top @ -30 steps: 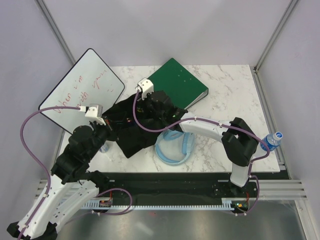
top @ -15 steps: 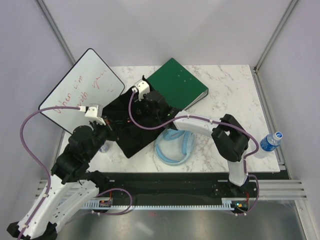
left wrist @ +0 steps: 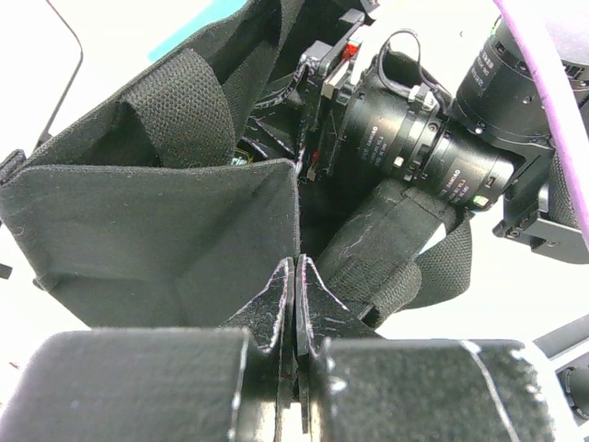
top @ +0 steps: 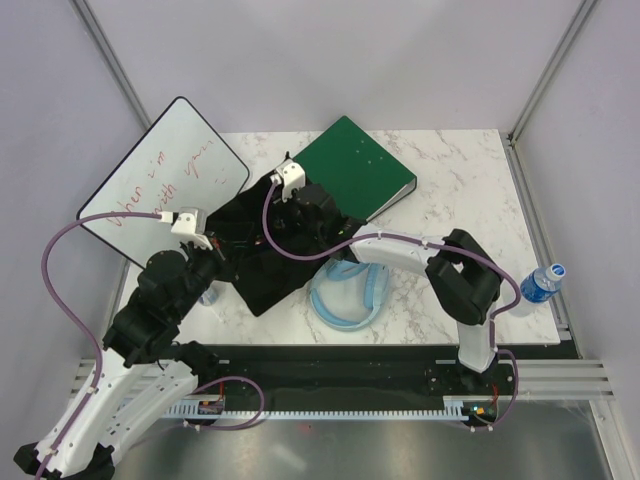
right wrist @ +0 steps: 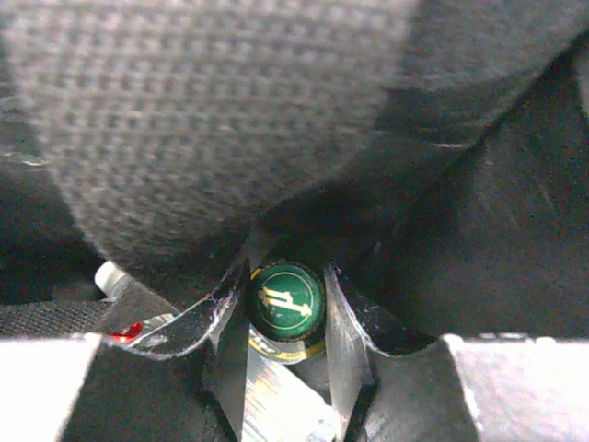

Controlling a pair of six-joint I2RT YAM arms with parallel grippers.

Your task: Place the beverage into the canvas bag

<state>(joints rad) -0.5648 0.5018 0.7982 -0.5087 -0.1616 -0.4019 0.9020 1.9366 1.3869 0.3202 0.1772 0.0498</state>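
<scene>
The black canvas bag (top: 268, 278) lies on the marble table, left of centre. My left gripper (top: 216, 248) is shut on the bag's rim; in the left wrist view (left wrist: 296, 263) its jaws pinch the fabric wall (left wrist: 147, 230) and hold the mouth open. My right gripper (right wrist: 285, 281) is inside the bag (right wrist: 202, 110), shut on the beverage (right wrist: 287, 300), a bottle with a green cap. In the top view its fingers are hidden in the bag below the right wrist (top: 305, 210). The right wrist also shows in the left wrist view (left wrist: 423, 147).
A green binder (top: 362, 172) lies behind the bag. A whiteboard (top: 165, 175) leans at the back left. A blue and white ring (top: 347, 300) lies right of the bag. A water bottle (top: 537, 284) stands at the table's right edge, another small bottle (top: 208, 296) by the left arm.
The right arm has sunk a little lower into the bag, and its elbow has moved away from the water bottle. The left arm has held still.
</scene>
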